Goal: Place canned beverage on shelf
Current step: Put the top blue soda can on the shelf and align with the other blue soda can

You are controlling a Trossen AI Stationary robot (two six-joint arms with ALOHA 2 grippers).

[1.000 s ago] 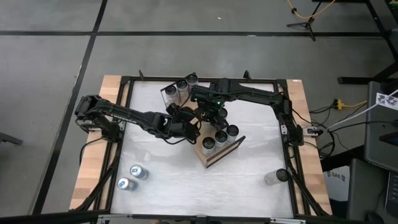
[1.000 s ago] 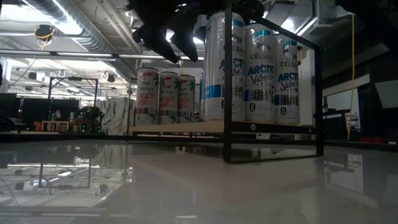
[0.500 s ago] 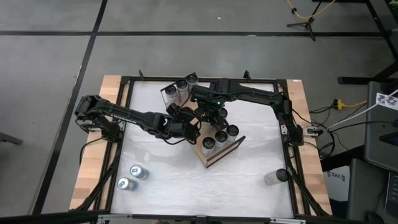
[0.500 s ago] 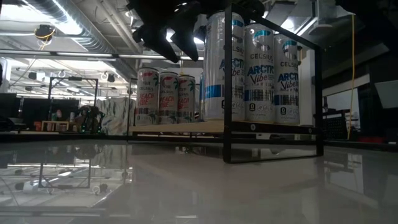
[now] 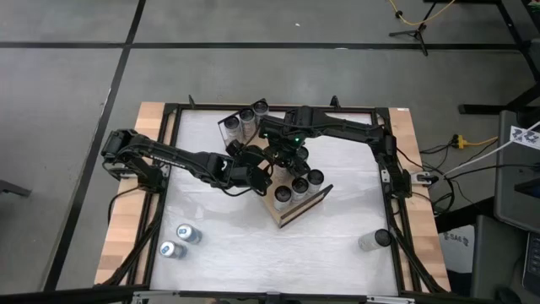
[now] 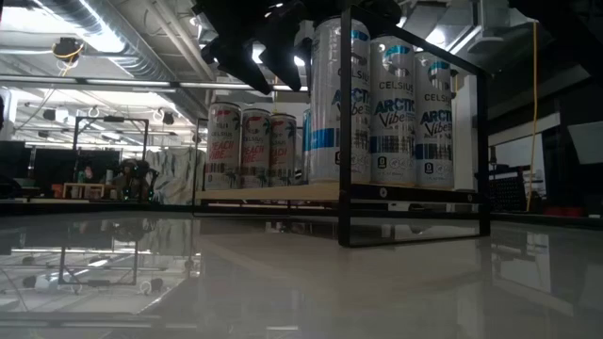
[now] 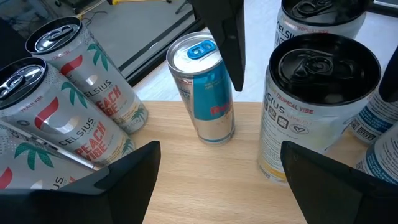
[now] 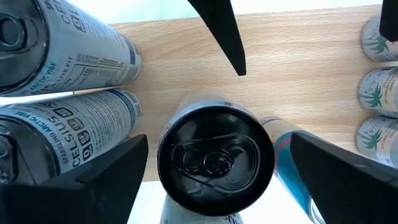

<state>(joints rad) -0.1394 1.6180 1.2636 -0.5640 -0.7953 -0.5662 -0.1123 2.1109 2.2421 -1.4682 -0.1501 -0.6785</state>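
The shelf [image 5: 291, 207] lies slantwise at the middle of the table [image 5: 253, 245], a wooden board with black wire rails at its short ends. Both arms meet over it.

The right gripper [image 8: 214, 158] hangs directly above a black-topped can [image 8: 214, 155] standing upright on the board. Its fingers [image 8: 106, 171] are spread wide on either side of the can, with clear gaps between pads and can wall; nothing is gripped. Just beside this can stands a small blue can [image 7: 205, 90], also upright on the wood.

The left gripper [image 7: 217, 180] sits at the shelf's left side, fingers wide apart and empty, facing the blue can and the black-topped can.

At the far end of the shelf stand three palm-print cans [image 6: 250, 146] in a row. At the near end stand three tall white-and-blue cans [image 6: 386, 104], touching or nearly so.

Off the shelf: two cans [image 5: 177, 241] at the table's near left, lying or upright cannot be told; one can [image 5: 371, 241] at the near right.
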